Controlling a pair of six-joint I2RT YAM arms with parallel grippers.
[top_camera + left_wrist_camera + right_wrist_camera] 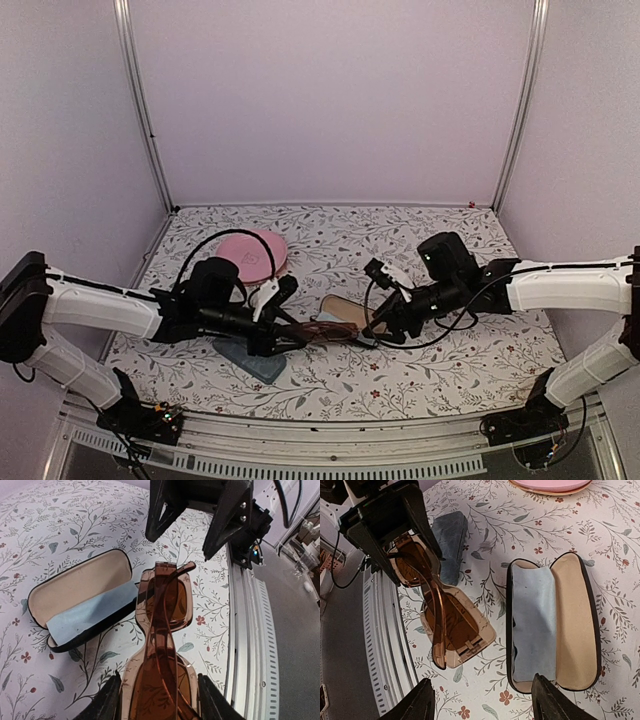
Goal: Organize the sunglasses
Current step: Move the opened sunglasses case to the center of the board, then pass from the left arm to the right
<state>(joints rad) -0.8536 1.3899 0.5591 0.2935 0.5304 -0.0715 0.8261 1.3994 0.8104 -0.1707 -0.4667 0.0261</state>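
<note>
Casing the sunglasses, seemingly mid-step: holding them folded by one lens end in the left gripper, the other lens jutting out ahead of the fingers, just beside the open black case. Hovering the right gripper spread wide and empty, the case lying ahead and below it, blue cloth inside. Next likely calling for lining the frame lengthwise over the tan hollow, lowering, then releasing.

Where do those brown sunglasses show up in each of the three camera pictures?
Top external: the brown sunglasses sit just below centre.
Left wrist: bottom centre, running up the picture.
Right wrist: left of centre.
Shared landmark: the open black case beside them.
</note>
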